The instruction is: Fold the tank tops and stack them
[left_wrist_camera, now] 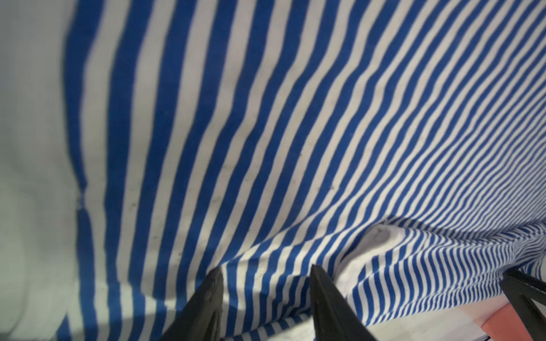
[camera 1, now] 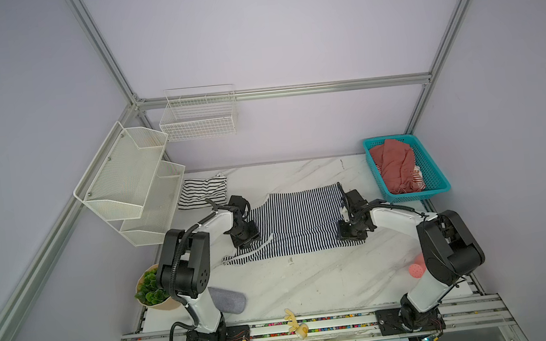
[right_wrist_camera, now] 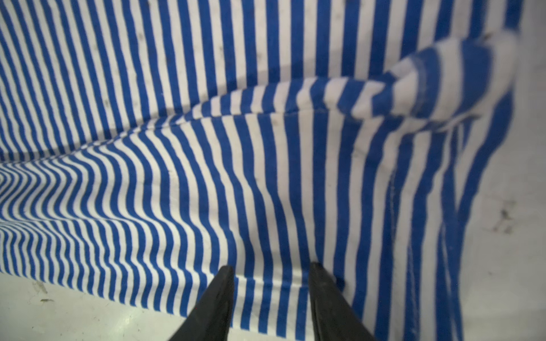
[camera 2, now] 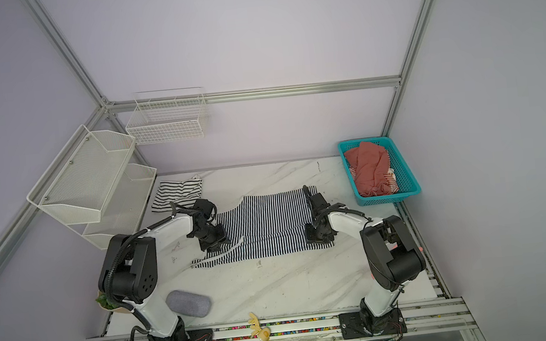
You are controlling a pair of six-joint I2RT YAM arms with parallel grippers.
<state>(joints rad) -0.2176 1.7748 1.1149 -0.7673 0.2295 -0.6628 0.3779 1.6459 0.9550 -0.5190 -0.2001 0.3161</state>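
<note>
text: none readable | labels: none | brands: none | numbers: none

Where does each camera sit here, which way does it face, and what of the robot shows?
Top view: high above the robot's bases, facing down at the table; left arm and right arm show whole.
Top view: same height and aim; navy-striped tank top lies mid-table.
Left wrist: on its arm, close over that top; left gripper shows, jaws apart.
Right wrist: likewise, at its edge; right gripper, jaws apart.
Shared: all four show that top.
</note>
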